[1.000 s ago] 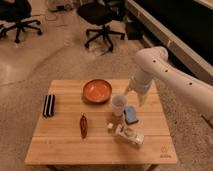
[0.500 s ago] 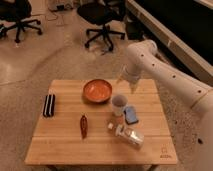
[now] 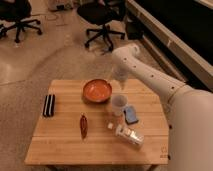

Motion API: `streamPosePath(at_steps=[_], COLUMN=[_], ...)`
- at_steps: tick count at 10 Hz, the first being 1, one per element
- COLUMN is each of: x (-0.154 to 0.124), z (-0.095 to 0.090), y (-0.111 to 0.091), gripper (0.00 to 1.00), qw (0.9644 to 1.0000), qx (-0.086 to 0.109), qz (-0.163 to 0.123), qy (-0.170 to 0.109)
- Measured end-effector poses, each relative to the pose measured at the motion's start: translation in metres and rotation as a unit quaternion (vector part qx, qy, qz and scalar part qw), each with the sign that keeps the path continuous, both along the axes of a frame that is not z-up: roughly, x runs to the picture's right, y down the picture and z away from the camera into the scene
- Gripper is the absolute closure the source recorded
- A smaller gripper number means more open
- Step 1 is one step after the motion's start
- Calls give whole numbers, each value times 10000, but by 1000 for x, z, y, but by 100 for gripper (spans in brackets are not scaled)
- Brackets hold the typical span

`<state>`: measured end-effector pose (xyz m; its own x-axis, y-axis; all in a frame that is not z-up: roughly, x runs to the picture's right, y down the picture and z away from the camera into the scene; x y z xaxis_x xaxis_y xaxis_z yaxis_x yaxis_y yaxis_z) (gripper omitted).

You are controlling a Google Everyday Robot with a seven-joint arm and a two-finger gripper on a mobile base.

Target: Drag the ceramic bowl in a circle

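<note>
Orange-red ceramic bowl (image 3: 97, 90), white cup (image 3: 118, 104)

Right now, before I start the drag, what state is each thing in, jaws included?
gripper: jaws open, holding nothing, just right of the ceramic bowl
ceramic bowl: upright, looks empty, not gripped
white cup: upright, near the bowl's right front
white packet: lying on its side
black case: lying flat
blue pad: lying flat

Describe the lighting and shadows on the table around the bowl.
Camera view: warm, dim light, no hard glare on the wooden table. Camera view: the ceramic bowl looks paler in its middle, with a dark shadow under its near rim. Camera view: the gripper, open, hangs just right of the bowl, above the white cup; the upper right background is dark.
</note>
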<state>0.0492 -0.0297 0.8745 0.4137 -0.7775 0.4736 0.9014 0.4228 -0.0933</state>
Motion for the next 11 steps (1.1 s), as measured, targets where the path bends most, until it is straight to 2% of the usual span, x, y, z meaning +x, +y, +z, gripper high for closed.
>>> streamPosePath(at_steps=[3, 6, 8, 11], x=[-30, -26, -15, -14], z=[34, 61, 71, 79], y=[22, 43, 53, 63], gripper=[35, 35, 35, 57], qw=[9990, 9978, 9969, 9960], qx=[-102, -278, -392, -512], qz=[-416, -598, -644, -672], qy=[-84, 100, 245, 307])
